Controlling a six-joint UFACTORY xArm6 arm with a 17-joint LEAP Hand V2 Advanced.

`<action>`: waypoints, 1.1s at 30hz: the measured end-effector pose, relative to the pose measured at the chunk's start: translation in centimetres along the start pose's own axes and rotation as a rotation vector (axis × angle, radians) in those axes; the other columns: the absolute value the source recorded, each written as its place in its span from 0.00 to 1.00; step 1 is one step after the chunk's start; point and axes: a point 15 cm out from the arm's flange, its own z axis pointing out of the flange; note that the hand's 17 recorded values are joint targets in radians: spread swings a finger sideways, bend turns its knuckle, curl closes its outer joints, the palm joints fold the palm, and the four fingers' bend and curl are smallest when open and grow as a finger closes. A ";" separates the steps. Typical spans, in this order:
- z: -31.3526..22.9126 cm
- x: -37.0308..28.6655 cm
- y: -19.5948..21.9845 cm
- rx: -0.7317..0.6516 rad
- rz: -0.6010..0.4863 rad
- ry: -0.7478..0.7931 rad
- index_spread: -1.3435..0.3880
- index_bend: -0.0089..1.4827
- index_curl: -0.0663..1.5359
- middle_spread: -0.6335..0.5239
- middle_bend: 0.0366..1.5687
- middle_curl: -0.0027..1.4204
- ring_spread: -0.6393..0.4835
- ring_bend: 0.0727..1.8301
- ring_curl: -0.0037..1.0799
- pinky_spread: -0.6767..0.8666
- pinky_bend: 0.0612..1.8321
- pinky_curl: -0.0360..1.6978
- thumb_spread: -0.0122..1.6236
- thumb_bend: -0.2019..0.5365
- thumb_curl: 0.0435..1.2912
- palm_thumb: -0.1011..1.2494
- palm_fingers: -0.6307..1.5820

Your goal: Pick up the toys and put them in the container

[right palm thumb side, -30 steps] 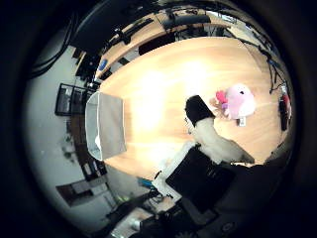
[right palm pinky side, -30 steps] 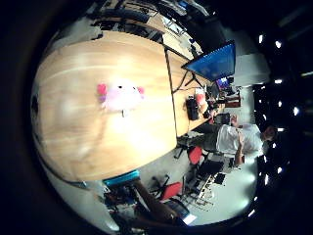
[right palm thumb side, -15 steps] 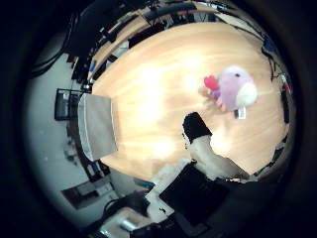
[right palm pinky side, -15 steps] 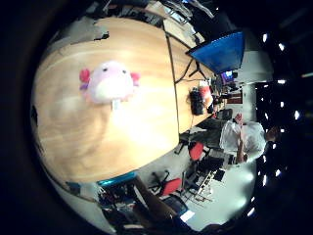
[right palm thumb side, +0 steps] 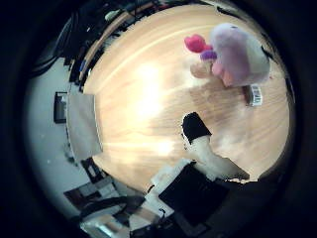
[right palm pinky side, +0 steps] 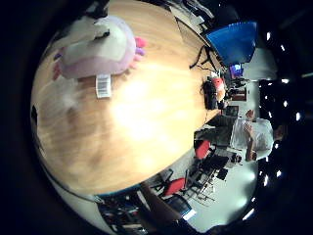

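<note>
A plush toy (right palm thumb side: 237,52), pale lavender and white with pink and purple tufts, lies on the wooden table (right palm pinky side: 146,127). A white barcode tag (right palm pinky side: 102,85) trails from it onto the wood. The toy fills a good part of both palm views, so it is close under the palm. One finger of my hand (right palm thumb side: 200,144), white with a black tip, reaches out straight over the table a little short of the toy and touches nothing. A grey rectangular container (right palm thumb side: 81,126) sits at the table's edge, well away from the toy.
A black object (right palm pinky side: 211,93) lies near the table's far edge, below a blue screen (right palm pinky side: 232,41). Red chairs (right palm pinky side: 203,149) stand on the floor beside the table. Dark shelving (right palm thumb side: 62,106) stands behind the container.
The whole picture has shifted: the palm has come down closer to the plush toy, which now looms much larger. The toy itself has not moved on the table.
</note>
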 end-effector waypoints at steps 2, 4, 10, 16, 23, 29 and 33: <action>0.2 0.8 -0.5 0.022 0.007 0.009 0.44 0.13 0.25 0.29 0.10 0.21 0.33 0.34 0.19 0.43 0.50 0.02 0.63 0.24 0.29 0.42 0.42; 0.3 1.2 -0.7 0.031 0.006 0.013 0.44 0.13 0.25 0.29 0.10 0.21 0.33 0.33 0.19 0.44 0.50 0.02 0.63 0.24 0.29 0.42 0.42; 2.6 1.4 -0.4 -0.019 0.011 -0.008 0.44 0.13 0.24 0.29 0.10 0.21 0.33 0.33 0.19 0.45 0.50 0.02 0.63 0.23 0.29 0.42 0.42; 7.5 1.7 0.4 -0.121 0.013 -0.055 0.45 0.12 0.23 0.28 0.12 0.22 0.31 0.36 0.20 0.45 0.53 0.02 0.62 0.27 0.31 0.49 0.46; 9.3 4.8 1.1 -0.110 0.028 -0.130 0.43 0.25 0.30 0.15 0.32 0.33 0.23 0.57 0.35 0.22 0.74 0.12 0.64 0.42 0.39 0.71 0.87; 8.5 2.2 -1.7 0.045 0.020 -0.311 0.42 0.49 0.44 0.07 0.50 0.46 0.23 0.65 0.46 0.26 0.84 0.19 0.64 0.49 0.46 0.82 0.80; 8.1 2.5 -1.9 0.061 0.023 -0.309 0.43 0.58 0.51 0.06 0.58 0.55 0.23 0.69 0.52 0.28 0.87 0.22 0.64 0.51 0.50 0.86 0.76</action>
